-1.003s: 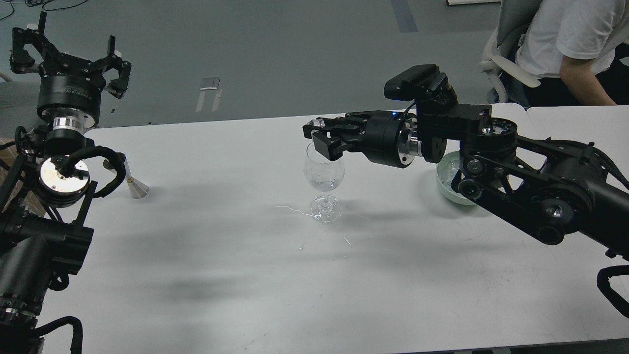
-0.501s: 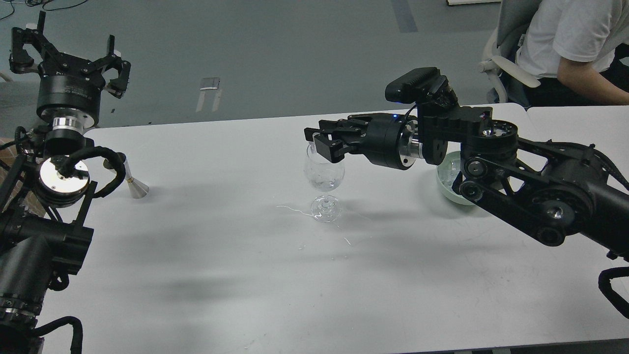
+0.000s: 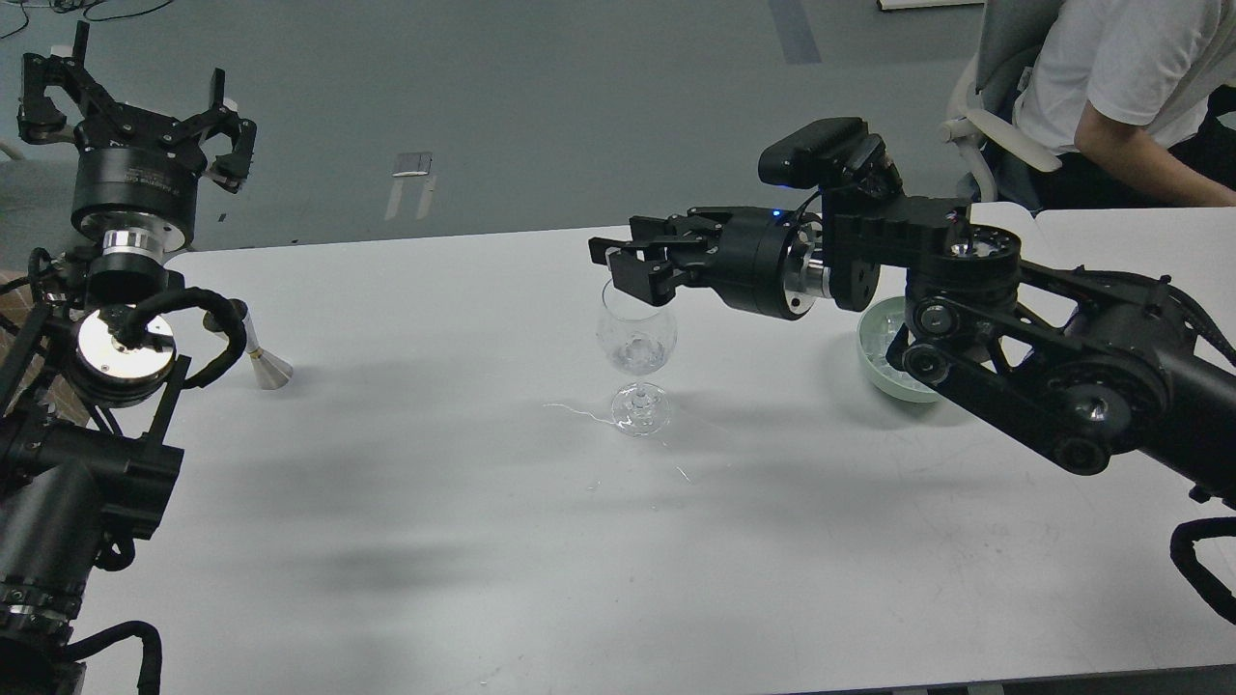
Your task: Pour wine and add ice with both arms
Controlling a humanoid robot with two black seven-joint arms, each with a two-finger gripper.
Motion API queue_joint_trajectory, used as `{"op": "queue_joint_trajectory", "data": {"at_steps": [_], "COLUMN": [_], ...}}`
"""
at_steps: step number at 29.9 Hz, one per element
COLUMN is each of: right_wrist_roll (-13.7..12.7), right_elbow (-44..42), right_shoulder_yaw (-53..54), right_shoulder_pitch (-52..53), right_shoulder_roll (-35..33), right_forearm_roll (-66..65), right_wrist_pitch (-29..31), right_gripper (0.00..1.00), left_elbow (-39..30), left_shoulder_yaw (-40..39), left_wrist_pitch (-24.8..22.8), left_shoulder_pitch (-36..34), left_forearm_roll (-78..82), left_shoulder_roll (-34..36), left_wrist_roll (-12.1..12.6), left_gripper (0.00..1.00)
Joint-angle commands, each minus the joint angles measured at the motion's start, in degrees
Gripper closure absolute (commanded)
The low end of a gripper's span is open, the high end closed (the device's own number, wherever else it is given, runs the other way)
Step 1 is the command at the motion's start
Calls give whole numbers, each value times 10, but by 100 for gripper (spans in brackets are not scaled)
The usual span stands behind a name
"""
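Note:
A clear wine glass (image 3: 636,338) stands upright at the middle of the white table (image 3: 435,541), with clear bits of ice in its bowl. My right gripper (image 3: 626,264) reaches in from the right and hovers just above the glass's rim, its jaws apart with nothing showing between them. A pale green bowl (image 3: 874,357) sits behind my right arm, partly hidden by it. My left gripper (image 3: 138,104) is raised at the far left beyond the table's back edge, open and empty. No wine bottle is in view.
A small silver cone-shaped cup (image 3: 263,359) stands on the table at the left, next to my left arm. Thin wet streaks (image 3: 579,413) lie around the glass's foot. A seated person (image 3: 1110,87) is at the back right.
My right gripper dipped toward the glass's rim, then rose slightly. The clear cube it held a second ago is no longer between its fingers. The left arm has not moved.

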Motion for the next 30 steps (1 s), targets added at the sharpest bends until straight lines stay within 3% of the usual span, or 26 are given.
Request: {"op": "queue_joint_trajectory", "data": {"at_steps": [1,10,15,17,24,30], "right_wrist_roll": [1,2,2,2,3,4], "right_elbow": [-4,-107,-169,-188,-228,-291], "right_shoulder_yaw": [66,272,347,373,397,447], "right_shoulder_pitch": [-5,-8,-2,1,-6,-7], "right_shoulder_roll": [11,62,62,60,37,40], "right_forearm_roll": [5,78,199,312,560,672], "right_wrist_pitch": [0,-20,-26,-26,-38,-51], "right_gripper": [0,0,0,0,0,0], "left_elbow": [0,1,25,32,33,46], "left_shoulder_yaw": [2,10,11,12,12,12], "left_wrist_pitch": [1,-11,-12,-19,-69,-70], "left_shoulder_pitch": [-1,-2,-10,-10,-10,-11], "left_forearm_roll": [1,11,11,11,11,11], "left_shoulder_roll": [2,8,29,30,29,8], "left_wrist_roll": [1,9,52,74,68,71], "left_gripper": [2,2,2,2,2,2]}}
